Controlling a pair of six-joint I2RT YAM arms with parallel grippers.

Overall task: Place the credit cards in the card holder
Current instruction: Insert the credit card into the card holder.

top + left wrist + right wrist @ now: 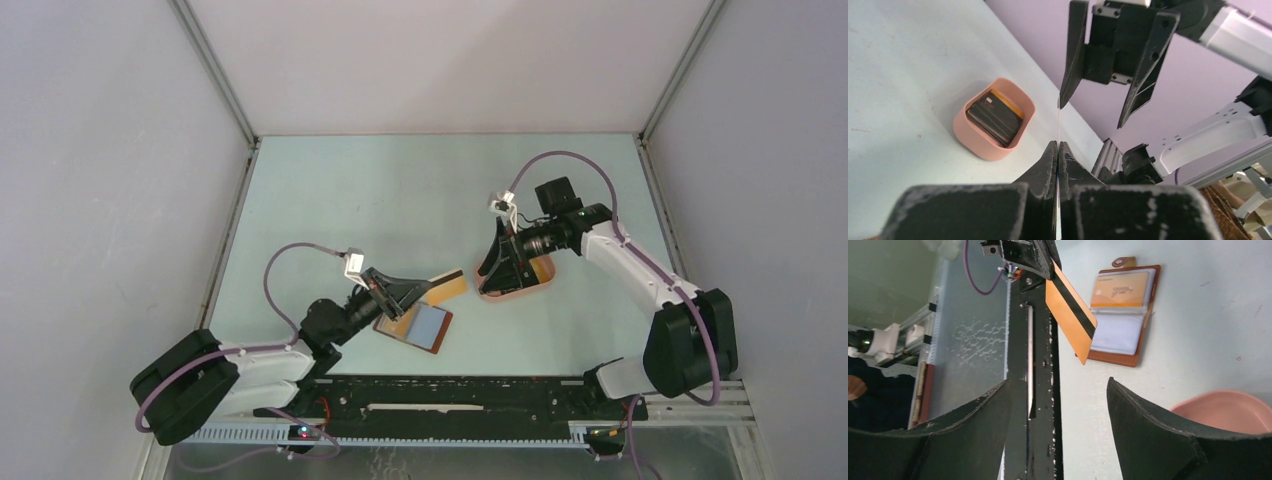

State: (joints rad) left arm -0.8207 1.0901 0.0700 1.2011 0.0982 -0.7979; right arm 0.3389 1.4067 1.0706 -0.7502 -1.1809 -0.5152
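The card holder lies open on the table; a tan-yellow card sits in one of its pockets. My left gripper is shut on a tan-yellow credit card with a black stripe, held above the card holder's far edge; edge-on it is a thin line. More credit cards, black over tan-yellow, lie in the pink tray. My right gripper hangs open and empty at the tray's left end, facing the held card.
A black rail runs along the near table edge, close in front of the card holder. Grey enclosure walls stand at the left, right and back. The pink tray sits right of the card holder.
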